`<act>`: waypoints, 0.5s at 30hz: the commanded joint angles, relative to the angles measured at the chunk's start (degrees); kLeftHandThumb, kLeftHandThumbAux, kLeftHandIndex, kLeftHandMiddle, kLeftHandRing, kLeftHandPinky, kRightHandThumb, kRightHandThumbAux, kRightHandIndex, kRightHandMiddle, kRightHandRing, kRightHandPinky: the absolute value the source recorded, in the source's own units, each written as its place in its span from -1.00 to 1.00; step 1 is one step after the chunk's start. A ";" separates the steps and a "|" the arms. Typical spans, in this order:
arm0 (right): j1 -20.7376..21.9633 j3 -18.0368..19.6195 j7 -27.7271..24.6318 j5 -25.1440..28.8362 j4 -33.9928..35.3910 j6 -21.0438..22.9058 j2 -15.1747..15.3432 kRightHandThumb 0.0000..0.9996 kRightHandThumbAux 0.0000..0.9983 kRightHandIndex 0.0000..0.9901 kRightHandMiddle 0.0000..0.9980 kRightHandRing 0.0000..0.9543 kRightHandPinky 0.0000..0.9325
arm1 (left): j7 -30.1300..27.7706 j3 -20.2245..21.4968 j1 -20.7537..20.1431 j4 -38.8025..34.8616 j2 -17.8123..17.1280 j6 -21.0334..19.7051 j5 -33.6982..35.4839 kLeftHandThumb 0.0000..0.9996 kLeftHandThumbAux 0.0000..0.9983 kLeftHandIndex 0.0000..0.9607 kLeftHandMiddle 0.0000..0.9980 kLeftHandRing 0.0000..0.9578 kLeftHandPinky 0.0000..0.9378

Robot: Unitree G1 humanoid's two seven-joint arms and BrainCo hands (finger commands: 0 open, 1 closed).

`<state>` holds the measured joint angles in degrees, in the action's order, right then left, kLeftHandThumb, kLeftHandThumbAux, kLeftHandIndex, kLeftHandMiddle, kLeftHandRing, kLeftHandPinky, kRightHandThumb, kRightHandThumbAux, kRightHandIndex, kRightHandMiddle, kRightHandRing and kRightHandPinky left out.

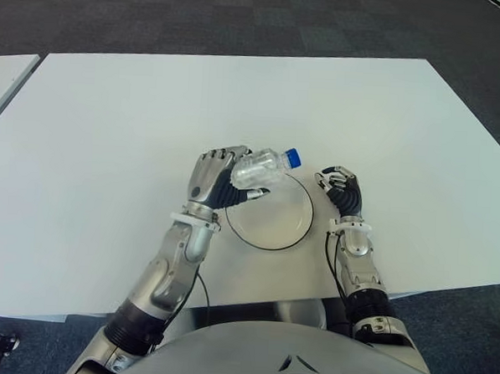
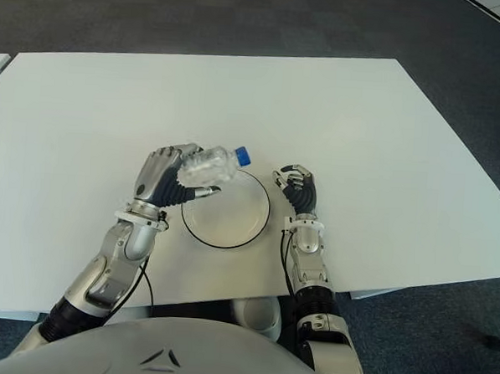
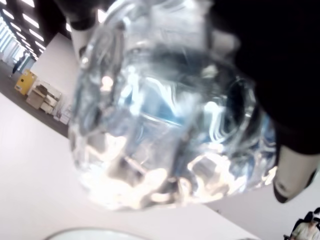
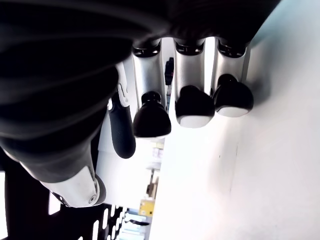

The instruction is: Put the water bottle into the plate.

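Observation:
My left hand (image 1: pixel 221 179) is shut on a clear water bottle (image 1: pixel 262 168) with a blue cap (image 1: pixel 292 158). The bottle is held tilted, nearly on its side, cap pointing right, above a white plate (image 1: pixel 282 218) with a dark edge. In the left wrist view the bottle (image 3: pixel 165 105) fills the picture, with a fingertip (image 3: pixel 292 172) pressed on it. My right hand (image 1: pixel 342 190) shows just right of the plate, fingers curled with nothing in them (image 4: pixel 192 102).
The white table (image 1: pixel 110 129) spreads wide on all sides of the plate. Its front edge runs close to my body. Dark carpet (image 1: pixel 242 19) lies beyond the far edge, and another white table corner (image 1: pixel 4 74) shows at the far left.

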<state>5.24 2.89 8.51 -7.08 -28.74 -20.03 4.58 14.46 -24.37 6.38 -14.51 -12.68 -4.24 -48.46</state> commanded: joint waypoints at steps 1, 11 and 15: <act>-0.57 -0.46 -0.24 -0.14 -0.32 1.88 -0.15 0.40 0.47 -0.12 0.75 0.82 0.86 | -1.76 -2.10 -0.19 1.64 -0.23 1.37 -1.20 0.70 0.34 -0.18 0.05 0.78 0.66; -0.80 -0.47 -0.64 0.58 0.34 2.04 -0.37 0.40 0.47 -0.12 0.77 0.85 0.87 | -3.49 -5.46 -1.81 9.07 -0.89 2.19 -3.20 0.70 0.35 -0.18 0.04 0.73 0.61; -0.91 -0.54 -0.63 0.59 0.55 1.97 -0.44 0.40 0.47 -0.12 0.77 0.85 0.87 | -1.63 -7.16 -3.09 14.99 -0.80 2.60 -5.12 0.70 0.35 -0.18 0.04 0.71 0.61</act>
<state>5.07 2.54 8.12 -6.74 -27.99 -19.25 4.56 11.42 -30.40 4.58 -3.49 -13.35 -2.29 -51.99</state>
